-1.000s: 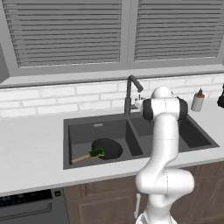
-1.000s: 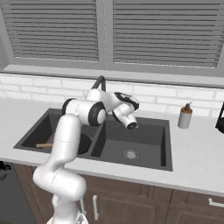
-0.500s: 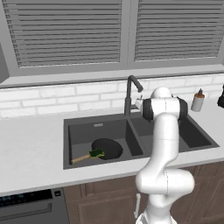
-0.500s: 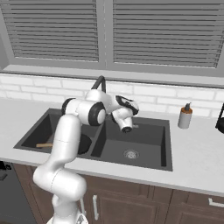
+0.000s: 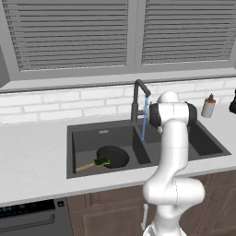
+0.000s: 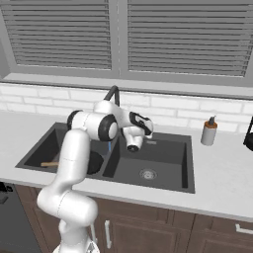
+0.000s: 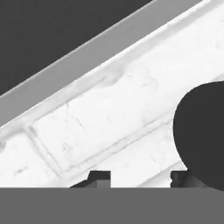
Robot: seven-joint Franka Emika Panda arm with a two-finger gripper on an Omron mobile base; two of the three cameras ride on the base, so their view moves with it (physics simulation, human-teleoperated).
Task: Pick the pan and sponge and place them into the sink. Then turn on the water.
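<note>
Water (image 5: 144, 119) is running from the faucet (image 5: 137, 99), pan (image 5: 113, 156) and sponge (image 5: 102, 161) down in the sink (image 5: 104, 134) left of your jaws. Their grip I can't tell; back off carelessly and you could knock the faucet shut.

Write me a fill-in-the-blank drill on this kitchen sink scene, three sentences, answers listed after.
1. The round black frying pan with the wooden handle lies in the ____ basin of the dark grey double-basin sink, seen from the left base view.
2. The small green sponge rests against the pan's ____.
3. A thin light-blue stream of water falls from the tall dark grey ____.

Missing words: left; handle; faucet
</note>
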